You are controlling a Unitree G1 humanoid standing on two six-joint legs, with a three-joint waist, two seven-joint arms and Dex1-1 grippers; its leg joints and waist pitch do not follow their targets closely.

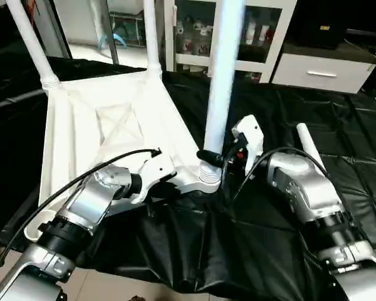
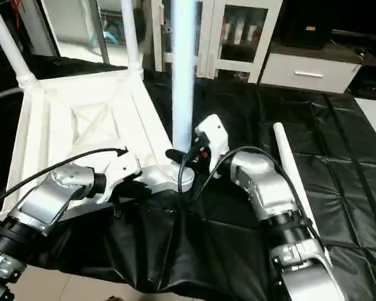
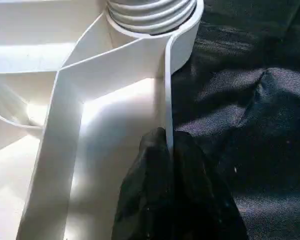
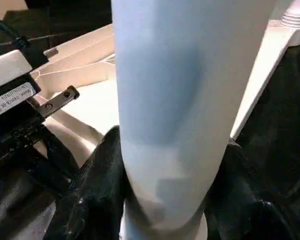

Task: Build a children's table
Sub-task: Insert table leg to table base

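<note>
The upturned white tabletop (image 1: 106, 125) lay on the black-covered table (image 1: 338, 125), two legs already standing in its far corners. A third leg (image 1: 222, 75) stood upright in the near corner socket (image 1: 208, 179), the right hand (image 1: 216, 160) clasped round its base; the left hand (image 3: 167, 150) was clenched on the tabletop's thin rim. A fourth leg (image 1: 310, 147) lay beside the right forearm. Any tilt while turning risked cross-threading, and a slipping rim grip would let the tabletop spin.

The tabletop (image 1: 106, 125) lies underside-up on the cloth (image 1: 301, 125); three legs (image 1: 222, 75) stand in its corners, a fourth leg (image 1: 310, 147) lies to its right.
</note>
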